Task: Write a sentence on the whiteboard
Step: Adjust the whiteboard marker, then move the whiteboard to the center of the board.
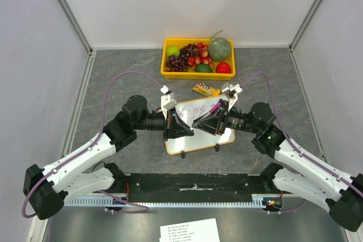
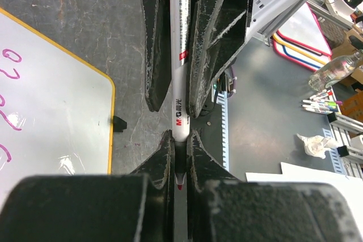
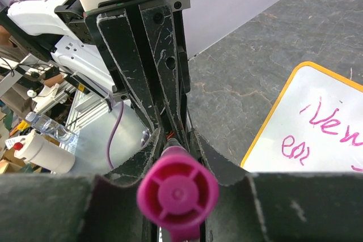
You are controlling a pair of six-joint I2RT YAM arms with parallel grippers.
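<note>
- Left claw point(image 2: 180, 139) pinched the white marker point(image 2: 180, 114) by its barrel.
- Right claw point(image 3: 174, 140) clamped the pink cap point(image 3: 177, 192).
- Both hung above the whiteboard point(image 1: 199, 143), which bore a pink sentence point(image 1: 195, 109).

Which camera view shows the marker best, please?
The left wrist view: the marker lies lengthwise, its printed barrel gripped by the left end effector and right end effector. The right wrist view shows only its pink cap end-on; the top view, just a pink sliver over the whiteboard.
</note>
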